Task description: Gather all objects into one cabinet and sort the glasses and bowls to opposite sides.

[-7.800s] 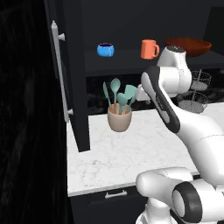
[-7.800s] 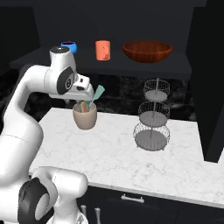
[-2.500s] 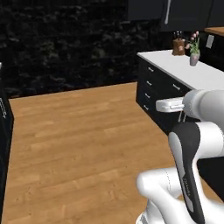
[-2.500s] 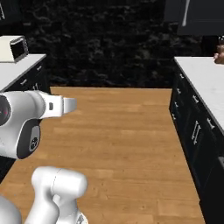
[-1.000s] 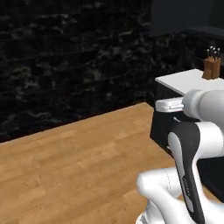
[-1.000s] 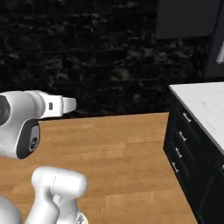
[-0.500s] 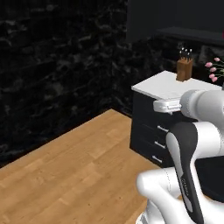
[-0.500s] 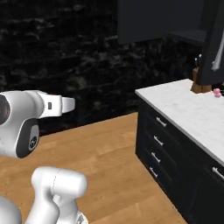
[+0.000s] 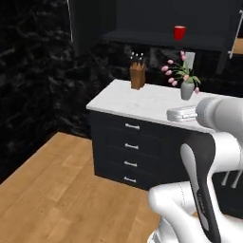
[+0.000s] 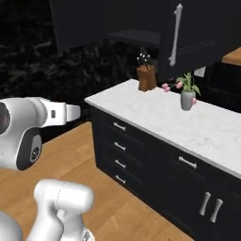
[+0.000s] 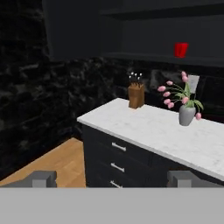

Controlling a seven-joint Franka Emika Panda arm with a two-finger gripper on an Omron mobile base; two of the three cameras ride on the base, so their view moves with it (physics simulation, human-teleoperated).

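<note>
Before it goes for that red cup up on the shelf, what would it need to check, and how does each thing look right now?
1. Red cup located: ok, it stands upright on the dark shelf of the open cabinet above the counter.
2. Cabinet open: ok, the door with the long silver handle is swung out.
3. End effector empty and open: ok, fingertips stand wide apart with nothing between them.
4. Within reach: not ok, the cup looks far off across the counter.
5. Obstacles below: flower vase and knife block stand under the shelf; clearance cannot tell.

Marble counter (image 9: 142,102): knife block (image 9: 137,76), vase (image 9: 187,89)
</note>
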